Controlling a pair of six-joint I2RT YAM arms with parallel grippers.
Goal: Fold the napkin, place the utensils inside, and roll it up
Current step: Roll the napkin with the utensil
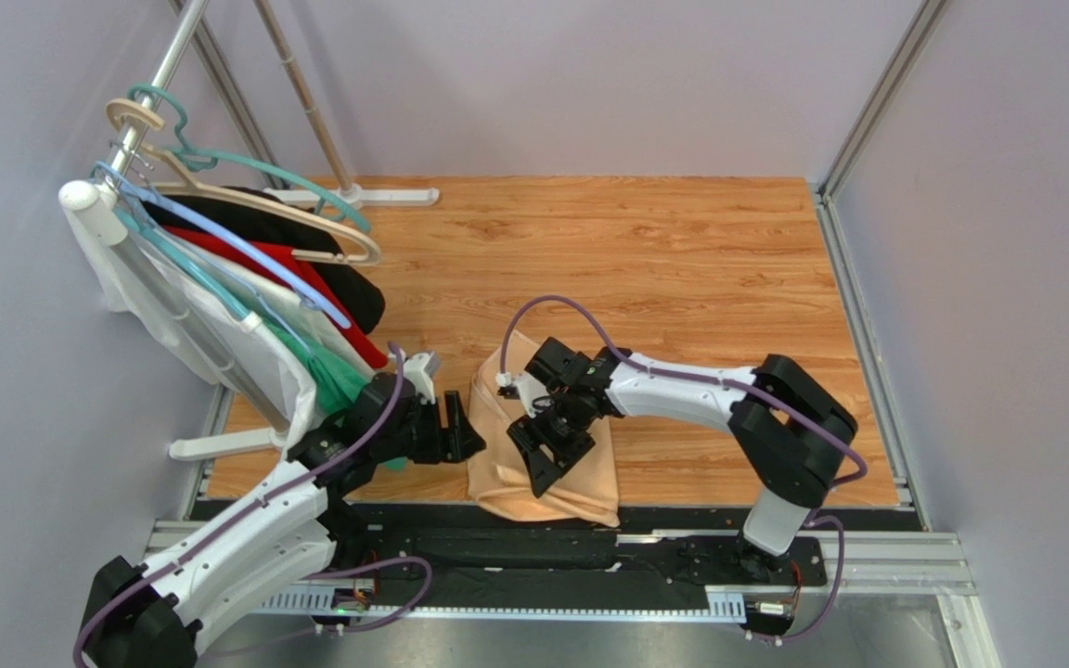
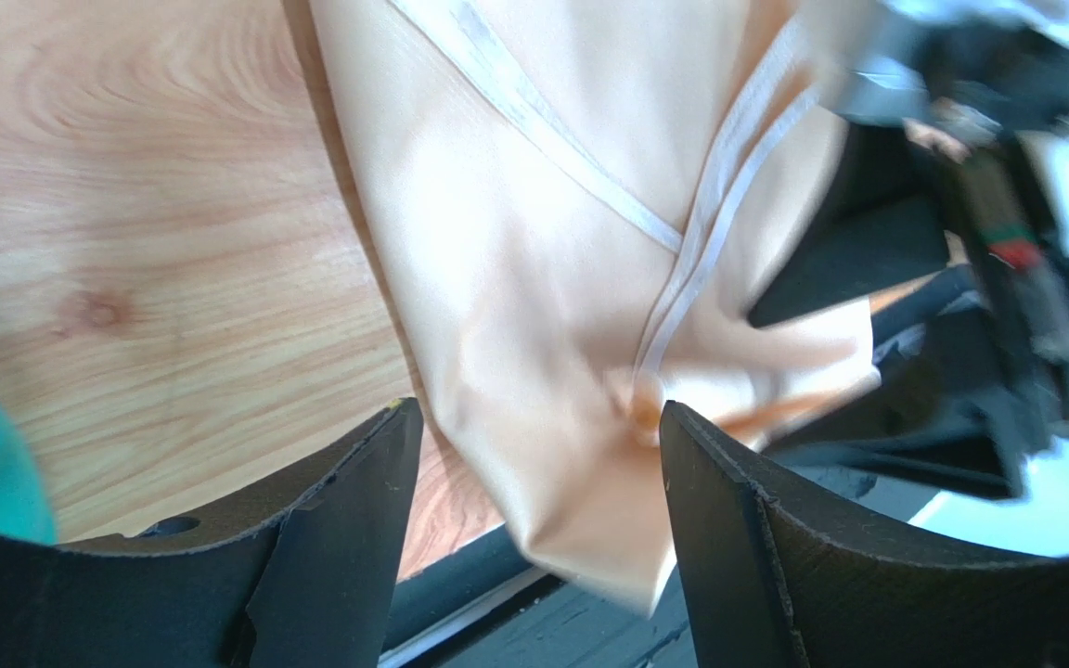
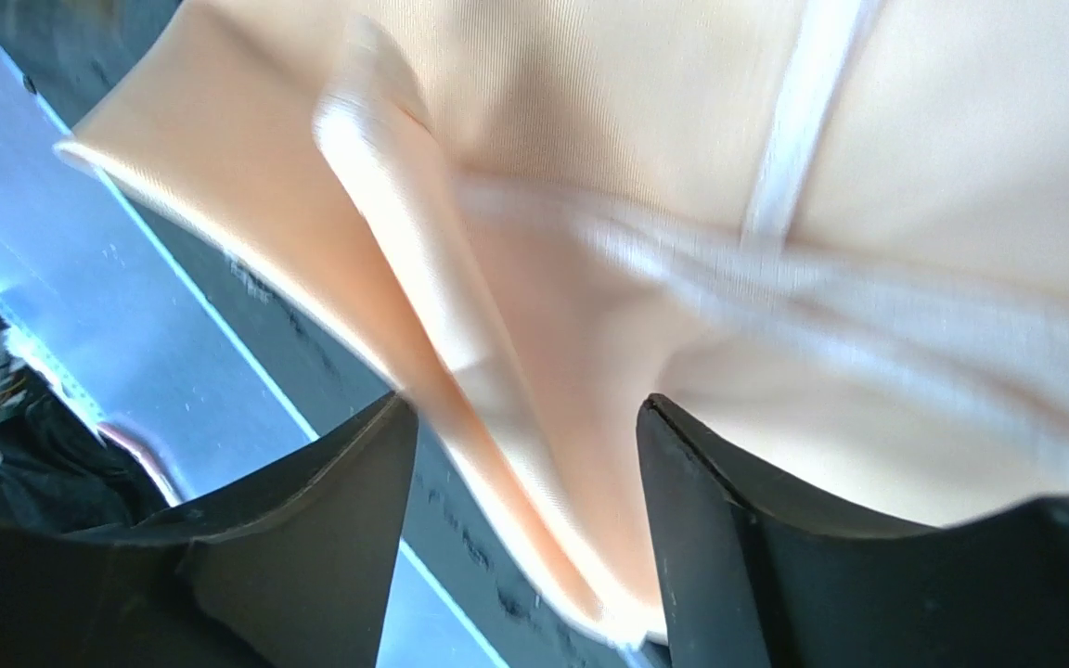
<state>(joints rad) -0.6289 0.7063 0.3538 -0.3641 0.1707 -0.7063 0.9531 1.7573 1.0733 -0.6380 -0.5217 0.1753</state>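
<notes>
Peach-beige napkin (image 1: 571, 484), soft smooth cloth, crumpled, pale hemmed edges, on wood-grain table (image 1: 666, 265), left gripper (image 2: 540, 415) beside it, right gripper (image 3: 526, 411) over it, both with fingers spread.

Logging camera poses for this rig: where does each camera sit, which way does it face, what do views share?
Top external: fixed above and behind the arm bases, looking down on table, napkin, hung clothes; left arm and right arm show.
Left wrist: on the left wrist, facing the napkin's near edge; open left gripper and right arm show.
Right wrist: on the right wrist, over napkin and metal rail; open right gripper shows.
Shared: napkin, in all three.
</notes>
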